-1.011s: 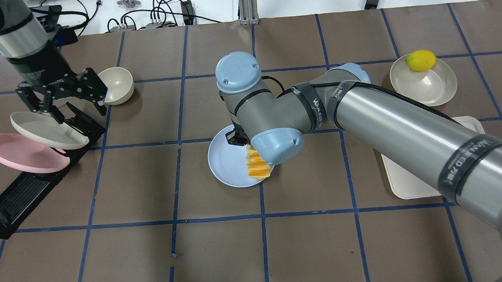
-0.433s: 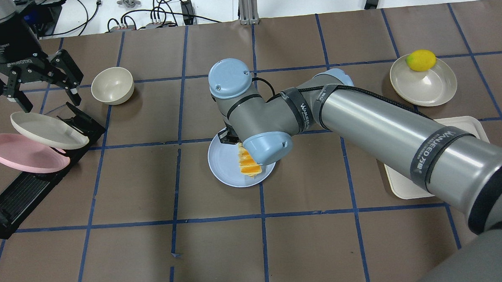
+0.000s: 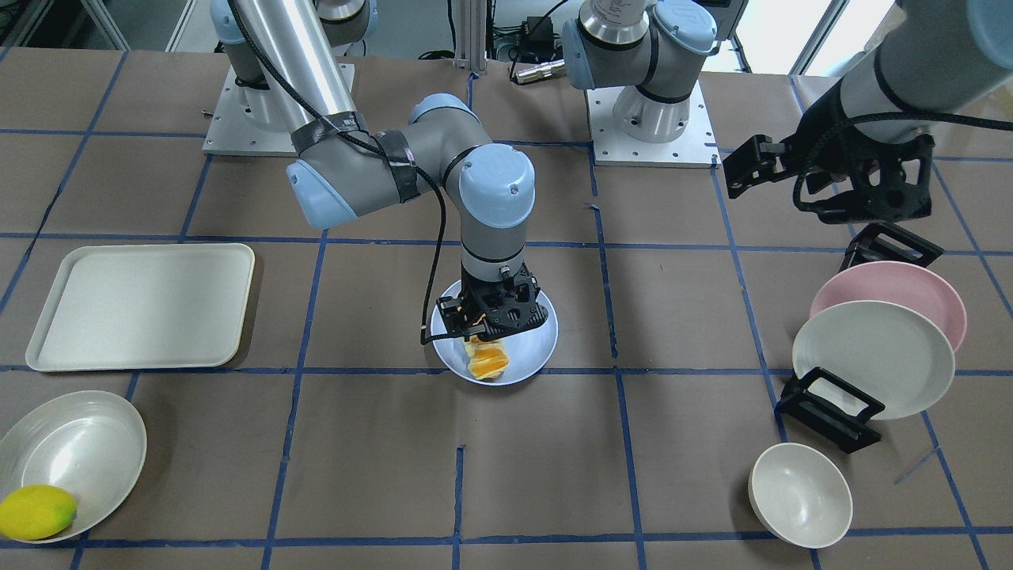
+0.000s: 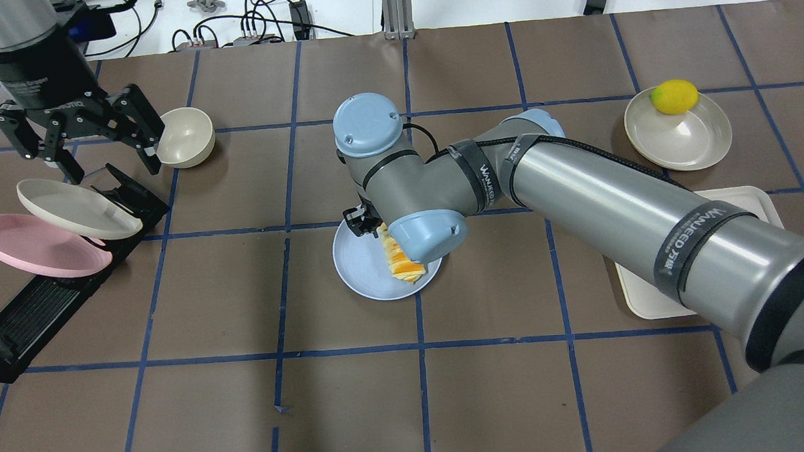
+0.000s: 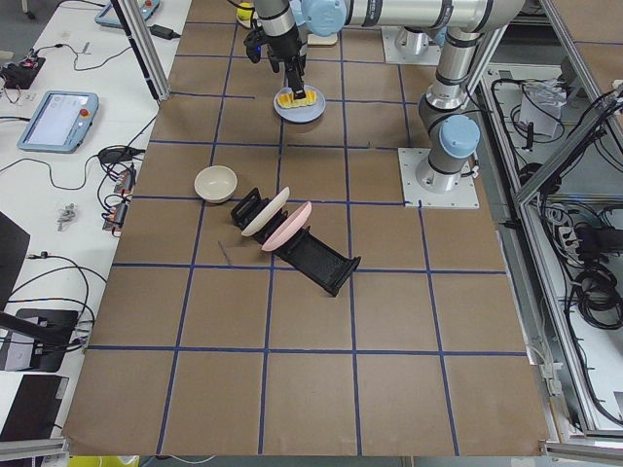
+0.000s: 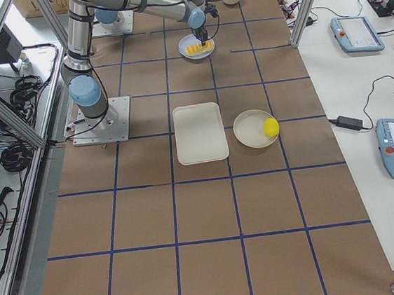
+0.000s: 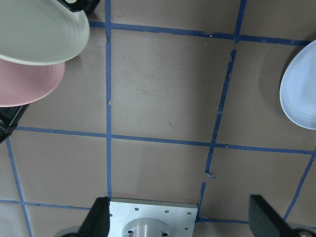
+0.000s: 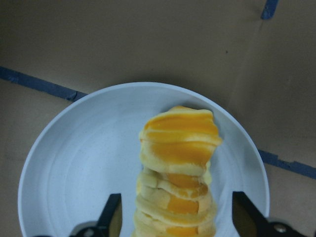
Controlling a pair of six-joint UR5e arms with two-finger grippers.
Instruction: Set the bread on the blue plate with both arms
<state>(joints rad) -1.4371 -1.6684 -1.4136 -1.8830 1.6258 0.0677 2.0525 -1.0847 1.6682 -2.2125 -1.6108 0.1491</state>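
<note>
The bread (image 4: 400,259) lies on the blue plate (image 4: 363,261) at the table's middle, toward the plate's right side. My right gripper (image 3: 491,332) points straight down over it. In the right wrist view its fingers (image 8: 111,217) stand open on both sides of the bread (image 8: 177,163), with a gap on each side, above the blue plate (image 8: 84,163). My left gripper (image 4: 114,170) is open and empty, held above the dish rack at the far left. Its wrist view shows an edge of the blue plate (image 7: 301,94).
A black dish rack (image 4: 56,285) holds a cream plate (image 4: 74,207) and a pink plate (image 4: 35,245). A cream bowl (image 4: 185,136) stands close to my left gripper. A cream dish (image 4: 686,136) with a lemon (image 4: 674,97) and a cream tray (image 3: 138,305) lie on the right arm's side.
My right arm has shifted slightly left, and the bread now sits further in on the plate. My left gripper has risen off the rack, swung back left, then returned toward the bowl.
</note>
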